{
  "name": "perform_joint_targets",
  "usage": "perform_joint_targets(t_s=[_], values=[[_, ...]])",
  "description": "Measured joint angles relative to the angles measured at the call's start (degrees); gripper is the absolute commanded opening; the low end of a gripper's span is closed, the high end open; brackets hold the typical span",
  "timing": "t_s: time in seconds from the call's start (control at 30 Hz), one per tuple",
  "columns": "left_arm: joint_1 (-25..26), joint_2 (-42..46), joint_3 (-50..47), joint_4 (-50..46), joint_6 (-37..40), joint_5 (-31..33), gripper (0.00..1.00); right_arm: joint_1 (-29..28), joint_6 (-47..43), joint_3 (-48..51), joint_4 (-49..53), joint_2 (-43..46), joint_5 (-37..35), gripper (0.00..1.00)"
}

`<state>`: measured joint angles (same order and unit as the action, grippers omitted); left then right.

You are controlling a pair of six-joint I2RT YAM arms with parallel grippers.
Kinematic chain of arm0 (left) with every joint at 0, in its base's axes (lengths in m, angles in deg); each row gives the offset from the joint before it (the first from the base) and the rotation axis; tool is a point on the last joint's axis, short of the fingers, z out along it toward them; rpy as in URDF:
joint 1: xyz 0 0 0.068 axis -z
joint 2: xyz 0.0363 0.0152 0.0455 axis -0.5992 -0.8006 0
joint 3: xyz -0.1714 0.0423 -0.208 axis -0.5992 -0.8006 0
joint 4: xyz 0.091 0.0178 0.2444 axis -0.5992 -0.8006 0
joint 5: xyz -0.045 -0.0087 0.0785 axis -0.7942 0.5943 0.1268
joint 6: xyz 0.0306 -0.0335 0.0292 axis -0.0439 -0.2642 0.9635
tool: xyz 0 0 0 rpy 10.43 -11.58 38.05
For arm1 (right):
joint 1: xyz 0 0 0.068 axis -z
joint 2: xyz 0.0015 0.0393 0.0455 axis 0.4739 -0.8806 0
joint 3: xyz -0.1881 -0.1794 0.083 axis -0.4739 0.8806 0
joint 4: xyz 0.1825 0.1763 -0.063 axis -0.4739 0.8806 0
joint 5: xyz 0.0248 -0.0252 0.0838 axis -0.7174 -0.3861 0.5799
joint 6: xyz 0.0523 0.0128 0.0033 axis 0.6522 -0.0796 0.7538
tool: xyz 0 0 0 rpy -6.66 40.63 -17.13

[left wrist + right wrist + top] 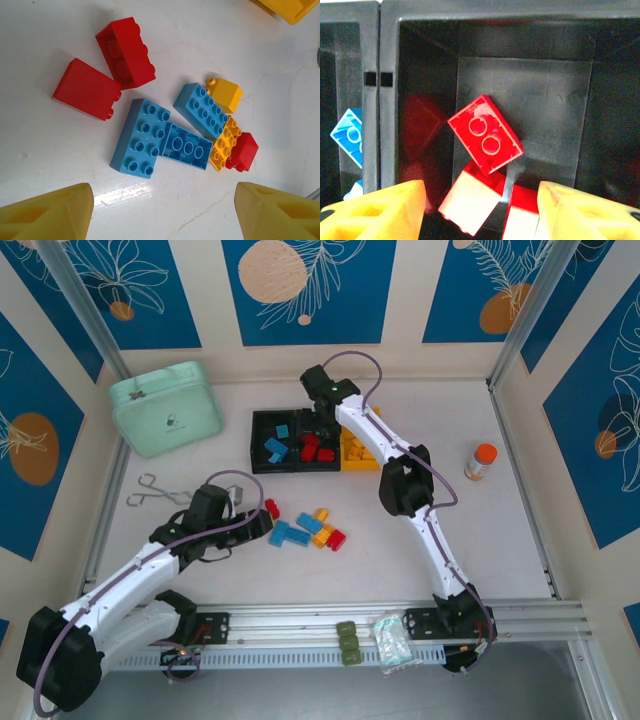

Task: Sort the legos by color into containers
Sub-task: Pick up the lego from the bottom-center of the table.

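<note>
L claw [162,212] hangs released over the loose bricks on the tabletop [280,65], fingers [50,212] wide apart, nothing betw. them. Just ahead of it is a big blue brick [142,137], butted against a flipped blue brick [187,147]. A third blue [202,107], a yellow [225,95], an orange [225,145] & a small red [243,152] are packed tight beside those. The red pair [125,52] sits off to one side, the two touching at a corner.

R claw [482,215] is at the mouth of the middle black bin [560,100], also spread. Red bricks [485,132] lie on the bin floor, none clamped as far as I can tell. The left black bin [350,65] holds blues.

My read: R is at the red drop-off, L is lining up a pick. Next, L must come down on one brick w/ room for both fingers. The cluster is tight, so the red pair or the big blue brick's free edges look easiest. Then carry it to the matching bin.

Hard to make out: the yellow bin [352,454] is mostly under the R arm, contents unclear. The lower reds by the R claw are washed out by glare, count uncertain.
</note>
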<state>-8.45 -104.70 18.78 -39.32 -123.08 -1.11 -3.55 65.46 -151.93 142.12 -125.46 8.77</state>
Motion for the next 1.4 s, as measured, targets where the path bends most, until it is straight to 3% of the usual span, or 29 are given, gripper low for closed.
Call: perform_joint_targets(t_s=[0.1,0.43,0.63,0.83,1.07,1.4], values=[[0.0,0.5,0.0,-0.9,0.0,0.7,0.72,-1.1,-0.3,7.0,-1.7,5.7,-0.1,0.61],[0.6,0.5,0.3,-4.5,-0.1,2.2,0.69,-6.4,-0.7,38.5,-13.3,36.8,0.2,0.61],[1.7,0.3,1.3,-4.5,1.2,0.7,0.70,-7.1,1.4,56.5,-16.8,47.4,0.6,0.65],[4.0,-1.7,1.8,-4.0,2.9,-1.3,0.70,-9.2,6.8,70.7,-16.2,53.4,0.4,0.74],[6.8,-3.7,1.8,-1.8,3.0,-1.4,0.70,-12.3,15.3,80.9,-17.0,55.3,0.7,0.77],[9.0,-5.9,1.8,0.1,2.6,-1.4,0.70,-14.9,20.7,83.0,-21.3,50.5,2.9,0.75]])
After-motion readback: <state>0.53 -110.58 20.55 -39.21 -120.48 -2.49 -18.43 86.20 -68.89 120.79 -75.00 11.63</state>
